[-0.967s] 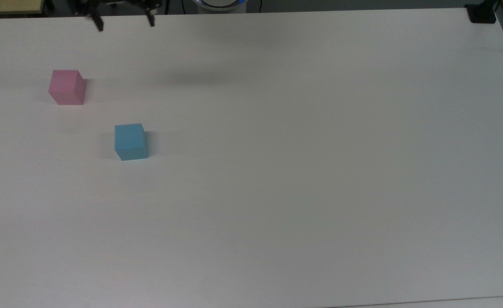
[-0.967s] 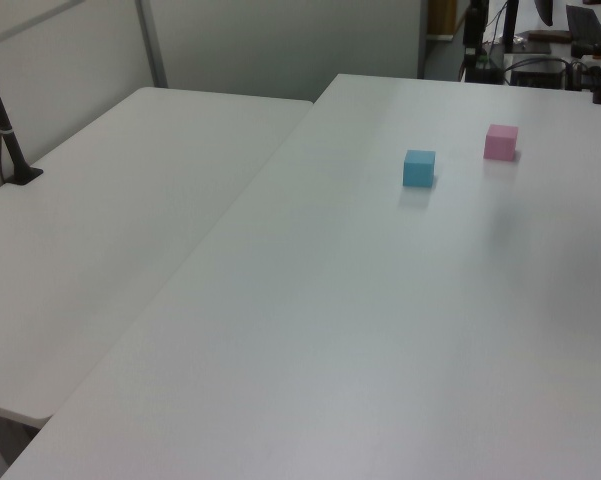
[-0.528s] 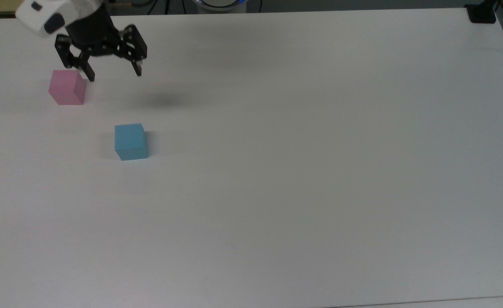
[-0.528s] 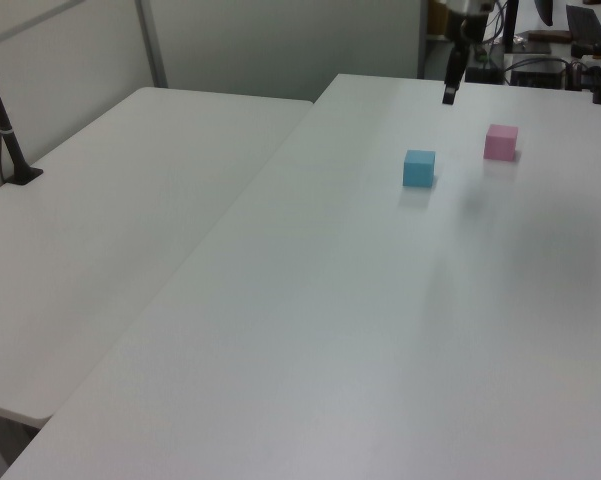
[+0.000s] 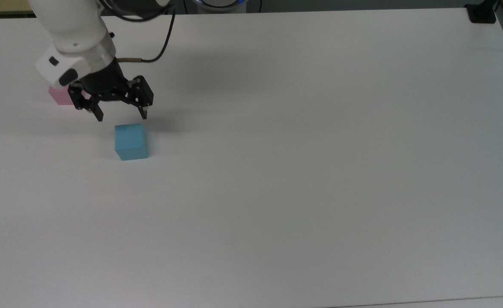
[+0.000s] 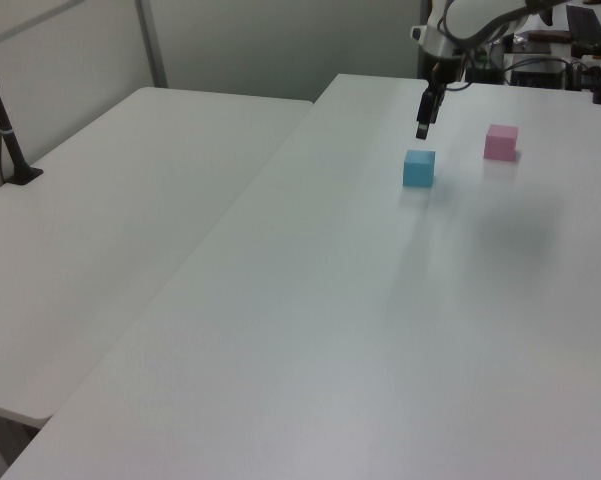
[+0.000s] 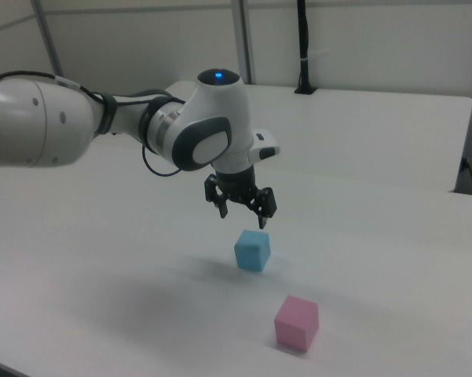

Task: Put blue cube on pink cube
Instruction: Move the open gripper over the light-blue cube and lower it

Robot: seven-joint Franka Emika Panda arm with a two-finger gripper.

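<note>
Blue cube sits flat on the white table, in the top view at about 6 o'clock from the gripper and a little toward 5 o'clock, just below the fingertips and not touched by them. In the right view the gripper hangs in the air over the blue cube, with a clear gap between them, and its two black fingers are spread wide apart and hold nothing. In the left view the gripper is just above the blue cube, at 12 o'clock from it. This cube has equal sides, so no long axis can be told; it stands upright on one face, and in the top view its edges are turned only slightly from the table edges. Pink cube lies at about 10 o'clock from the blue one in the top view, partly hidden behind the white wrist of the arm; in the right view the pink cube is at about 5 o'clock from the blue one, near it but apart.
</note>
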